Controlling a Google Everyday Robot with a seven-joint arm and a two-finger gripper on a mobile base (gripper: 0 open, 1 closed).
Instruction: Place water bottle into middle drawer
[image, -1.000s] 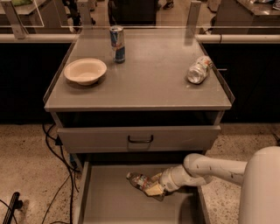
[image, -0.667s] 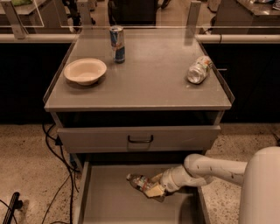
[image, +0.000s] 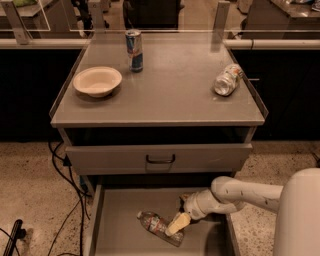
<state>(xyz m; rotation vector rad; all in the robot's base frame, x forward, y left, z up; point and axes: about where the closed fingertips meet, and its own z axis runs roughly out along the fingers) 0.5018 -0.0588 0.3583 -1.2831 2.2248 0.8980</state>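
The water bottle (image: 156, 226) lies on its side on the floor of the open drawer (image: 122, 212), at the bottom of the cabinet, cap end pointing toward the left. My gripper (image: 178, 223) reaches in from the right and sits right over the bottle's right half, low in the drawer. My white arm (image: 245, 192) stretches across the drawer's right wall.
Above the open drawer is a closed drawer with a black handle (image: 160, 159). On the cabinet top stand a blue-and-silver can (image: 134, 50), a cream bowl (image: 97, 81) and a silvery can (image: 227, 80) lying on its side. Cables (image: 65, 170) hang at the left.
The bottle has moved lower and a little leftward in the drawer; the bottle now rests on the drawer floor.
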